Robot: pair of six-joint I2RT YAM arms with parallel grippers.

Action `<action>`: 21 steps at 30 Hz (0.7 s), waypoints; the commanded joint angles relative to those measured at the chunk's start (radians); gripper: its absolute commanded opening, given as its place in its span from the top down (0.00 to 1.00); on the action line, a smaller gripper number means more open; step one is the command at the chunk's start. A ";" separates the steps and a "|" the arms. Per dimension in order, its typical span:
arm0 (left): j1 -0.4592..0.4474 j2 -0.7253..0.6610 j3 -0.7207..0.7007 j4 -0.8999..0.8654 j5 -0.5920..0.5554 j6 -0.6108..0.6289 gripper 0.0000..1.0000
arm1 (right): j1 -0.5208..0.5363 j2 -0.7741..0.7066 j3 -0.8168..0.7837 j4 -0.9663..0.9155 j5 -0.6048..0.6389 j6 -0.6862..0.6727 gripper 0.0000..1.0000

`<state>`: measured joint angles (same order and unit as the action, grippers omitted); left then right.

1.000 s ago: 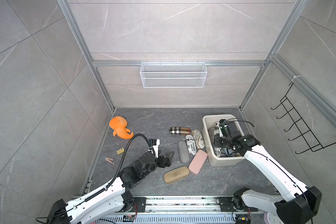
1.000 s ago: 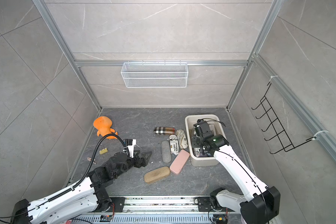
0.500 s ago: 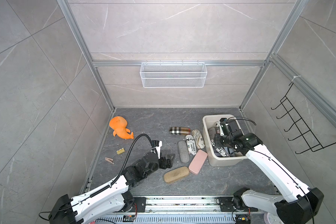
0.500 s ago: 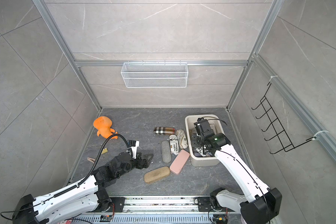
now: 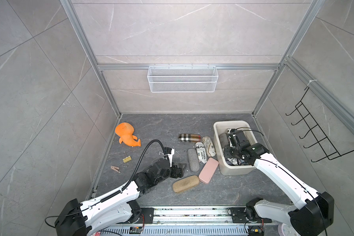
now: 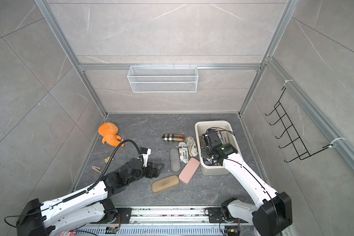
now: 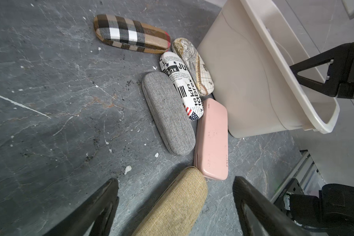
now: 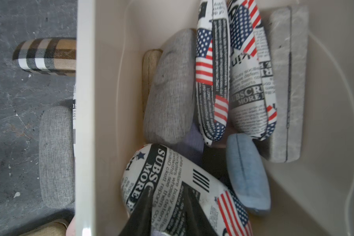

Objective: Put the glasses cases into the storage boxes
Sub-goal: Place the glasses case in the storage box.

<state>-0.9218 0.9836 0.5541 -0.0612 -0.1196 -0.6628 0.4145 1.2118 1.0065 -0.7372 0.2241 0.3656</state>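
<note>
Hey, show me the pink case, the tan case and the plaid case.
pink case [image 5: 208,170]: in a top view, middle of its lid.
tan case [image 5: 185,183]: in a top view, middle of its top.
plaid case [image 7: 131,34]: left wrist view, middle of its top.

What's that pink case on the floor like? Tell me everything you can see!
The pink case is a flat, smooth box with rounded corners, pale pink, a bit scuffed on top, and shut. It lies flat on the dark floor beside the beige tub, one end close to its wall. The grey case lies along one side, the newspaper-print case reaches its far end, and the tan case meets its near corner.
</note>
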 commanded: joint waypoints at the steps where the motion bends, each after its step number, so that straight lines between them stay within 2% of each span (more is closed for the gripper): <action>1: -0.015 0.060 0.072 -0.101 0.027 0.019 0.11 | 0.001 -0.002 -0.042 0.008 -0.014 0.030 0.71; 5: -0.062 0.129 0.155 -0.263 -0.049 0.069 0.10 | 0.002 -0.024 -0.006 -0.008 -0.019 0.034 0.70; 9: -0.100 0.173 0.205 -0.374 -0.106 0.122 0.06 | 0.002 -0.047 0.065 -0.043 -0.018 0.022 0.60; 13: -0.123 0.209 0.241 -0.464 -0.109 0.170 0.03 | 0.002 -0.073 0.124 -0.066 -0.043 0.010 0.41; 21: -0.172 0.361 0.301 -0.565 -0.045 0.240 0.02 | 0.002 -0.109 0.121 -0.033 -0.073 0.018 0.27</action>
<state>-1.0817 1.2942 0.8124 -0.5571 -0.1905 -0.4789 0.4145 1.1065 1.1332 -0.7662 0.1627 0.3733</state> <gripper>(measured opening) 0.978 0.722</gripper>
